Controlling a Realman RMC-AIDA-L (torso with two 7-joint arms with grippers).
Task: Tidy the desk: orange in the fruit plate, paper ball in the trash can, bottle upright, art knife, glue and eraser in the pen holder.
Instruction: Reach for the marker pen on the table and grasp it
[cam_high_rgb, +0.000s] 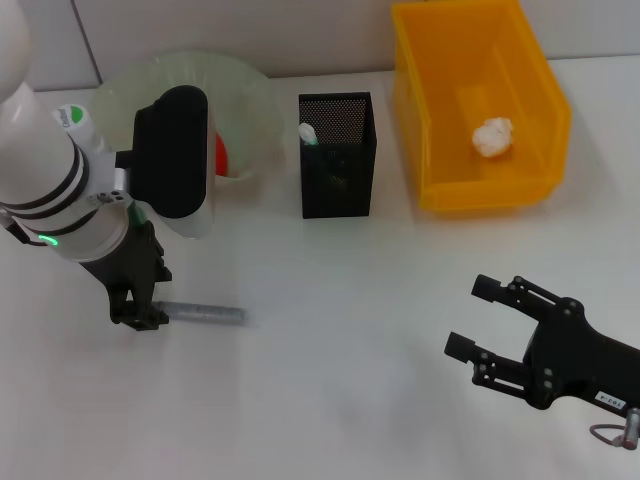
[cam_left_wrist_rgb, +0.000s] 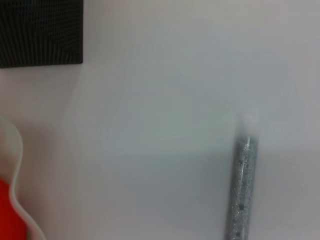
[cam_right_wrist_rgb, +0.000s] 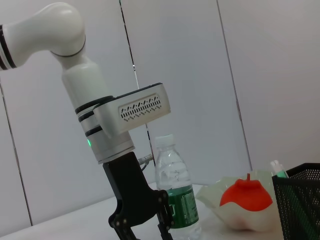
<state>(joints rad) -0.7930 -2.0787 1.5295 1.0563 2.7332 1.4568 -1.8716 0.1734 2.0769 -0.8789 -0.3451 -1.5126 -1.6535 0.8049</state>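
Note:
My left gripper is open and low over the table at the left end of the glue, a grey speckled stick lying flat. The orange rests in the pale-green fruit plate. Inside the yellow trash can lies the paper ball. The art knife's tip pokes out of the black mesh pen holder. The bottle stands upright behind my left gripper. My right gripper hangs open and holds nothing at the front right. The eraser is out of view.
A white wall runs behind the table. Bare white tabletop lies between the two arms and in front of the pen holder. In the head view my left arm hides most of the bottle and part of the fruit plate.

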